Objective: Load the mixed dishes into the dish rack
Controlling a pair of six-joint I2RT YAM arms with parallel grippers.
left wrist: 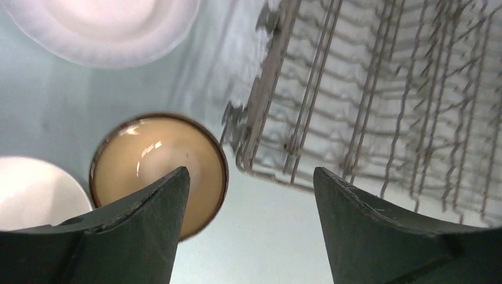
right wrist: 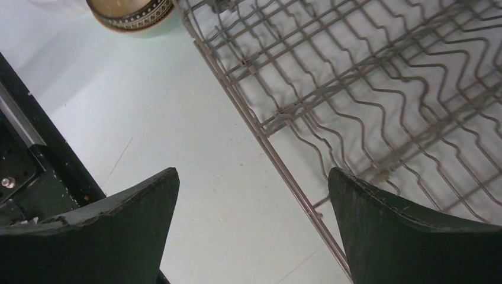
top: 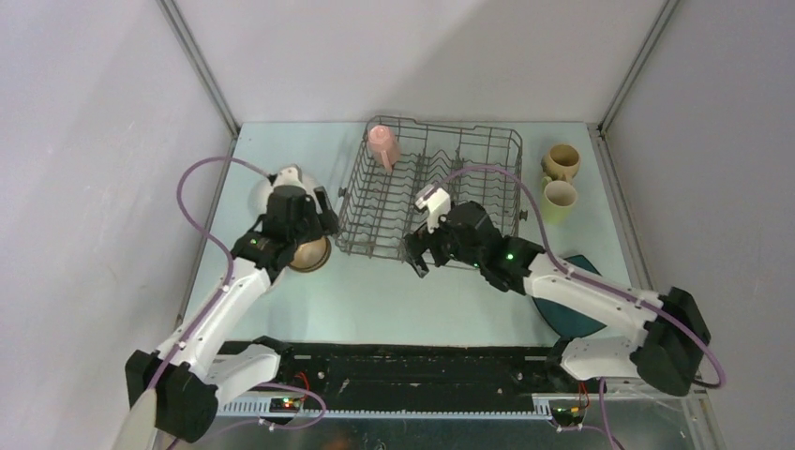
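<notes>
Left of the dish rack [left wrist: 379, 89]: left gripper [left wrist: 248, 177], spread and empty, above brown bowl [left wrist: 154, 160].
Right gripper [right wrist: 254, 177]: parted, empty.
Advice: straddle its rim squarely.

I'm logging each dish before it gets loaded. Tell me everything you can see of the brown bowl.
The bowl is round and looks like glazed ceramic: glossy tan inside, with a dark brown rim and a dark patterned band outside. It stands upright and empty on the table, just off the rack's near left corner, outside it. The open left hand hangs over it without gripping. A white dish lies close beside it.
</notes>
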